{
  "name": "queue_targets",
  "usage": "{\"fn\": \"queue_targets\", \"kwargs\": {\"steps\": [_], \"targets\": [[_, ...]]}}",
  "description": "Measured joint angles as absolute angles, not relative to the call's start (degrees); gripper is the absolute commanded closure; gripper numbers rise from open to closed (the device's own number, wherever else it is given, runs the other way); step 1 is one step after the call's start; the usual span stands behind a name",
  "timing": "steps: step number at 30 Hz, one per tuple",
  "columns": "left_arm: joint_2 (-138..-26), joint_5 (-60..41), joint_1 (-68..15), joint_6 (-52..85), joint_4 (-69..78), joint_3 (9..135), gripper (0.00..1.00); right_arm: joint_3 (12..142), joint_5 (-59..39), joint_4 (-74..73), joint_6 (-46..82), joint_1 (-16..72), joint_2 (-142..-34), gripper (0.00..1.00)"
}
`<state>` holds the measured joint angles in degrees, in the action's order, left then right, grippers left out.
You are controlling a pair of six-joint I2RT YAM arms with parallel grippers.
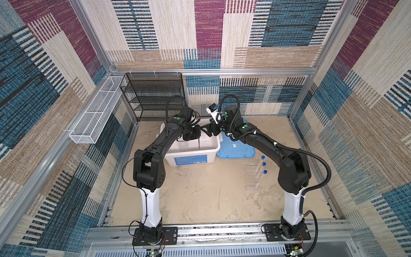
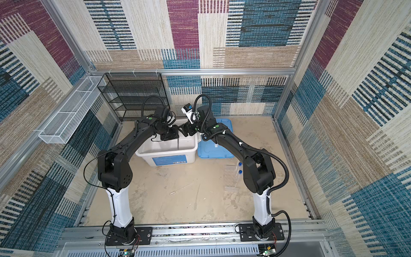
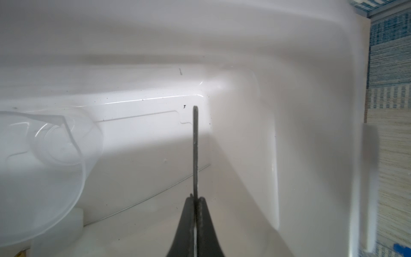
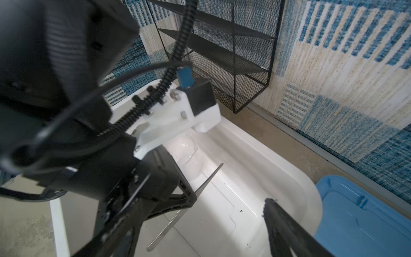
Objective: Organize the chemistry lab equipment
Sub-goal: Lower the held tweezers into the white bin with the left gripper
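My left gripper (image 1: 195,136) (image 2: 172,135) (image 3: 195,198) is shut on a metal spatula (image 1: 198,143) (image 2: 178,143) (image 3: 195,151) (image 4: 206,180), which hangs point-down inside the white bin (image 1: 213,151). A clear beaker (image 3: 44,166) (image 4: 186,155) stands upright on the bin floor. My right gripper (image 1: 205,130) (image 2: 183,130) (image 4: 200,213) stands open just right of the left one, over the bin, holding nothing. Blue-capped test tubes (image 1: 259,171) (image 2: 238,175) lean in a clear rack (image 1: 252,178) (image 2: 230,178) at the right. Two thin rods (image 1: 202,189) (image 1: 219,198) lie on the table's middle.
The blue lid (image 1: 235,149) (image 4: 360,222) lies flat beside the bin on its right. A black mesh shelf (image 1: 155,95) (image 4: 233,51) stands against the back wall. A white mesh basket (image 1: 93,115) hangs on the left wall.
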<state>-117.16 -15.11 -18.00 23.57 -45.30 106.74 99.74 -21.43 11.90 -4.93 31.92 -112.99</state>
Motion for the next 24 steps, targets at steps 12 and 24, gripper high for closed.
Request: {"fn": "queue_targets", "kwargs": {"steps": [12, 24], "targets": [[-120.6, -9.3, -18.1, 24.1, -42.5, 106.5, 1.0, 100.6, -21.5, 13.2, -6.3, 32.0, -115.4, 0.15], [-122.3, -7.9, -18.3, 24.2, -38.4, 104.7, 1.0, 99.6, -21.4, 13.2, -6.7, 32.0, -115.6, 0.15]]}}
